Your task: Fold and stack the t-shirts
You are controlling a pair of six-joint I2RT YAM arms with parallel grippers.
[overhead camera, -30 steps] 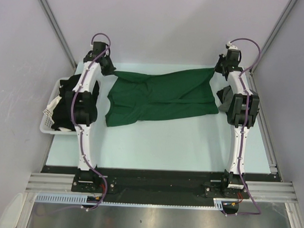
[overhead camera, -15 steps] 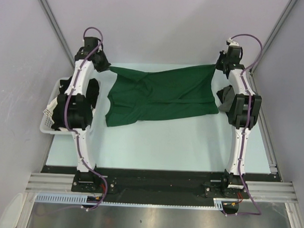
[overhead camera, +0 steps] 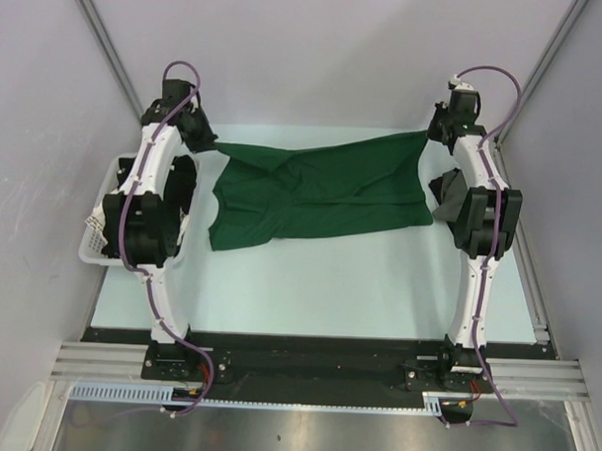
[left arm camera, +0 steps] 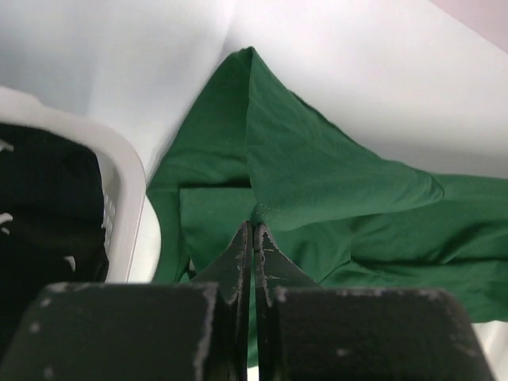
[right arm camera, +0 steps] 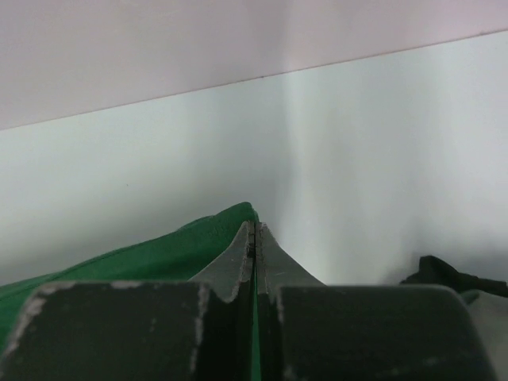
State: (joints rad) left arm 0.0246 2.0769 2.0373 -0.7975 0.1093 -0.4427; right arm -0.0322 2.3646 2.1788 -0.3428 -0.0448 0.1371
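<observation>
Green t-shirt (overhead camera: 317, 191), corners clamped in left hand (overhead camera: 217, 140) and right hand (overhead camera: 427, 136); bare table (overhead camera: 329, 286) nearer.

Place: robot lab work cell
Walls: plain grey panels (overhead camera: 317, 48) enclose the pale tabletop (overhead camera: 329, 286)
Frame: aluminium rails (overhead camera: 98, 362) along the near edge
Machines: two cabled robot arms (overhead camera: 474, 281) bolted there

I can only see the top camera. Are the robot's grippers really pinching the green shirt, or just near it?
Observer: Left wrist view: the left gripper is shut on a fold of the green t-shirt.
Operator: And the other one?
Observer: Right wrist view: the right gripper is shut on the shirt's green edge.
Operator: Which bit does the left one pinch?
Observer: A plain fold, right at its fingertips.
</observation>
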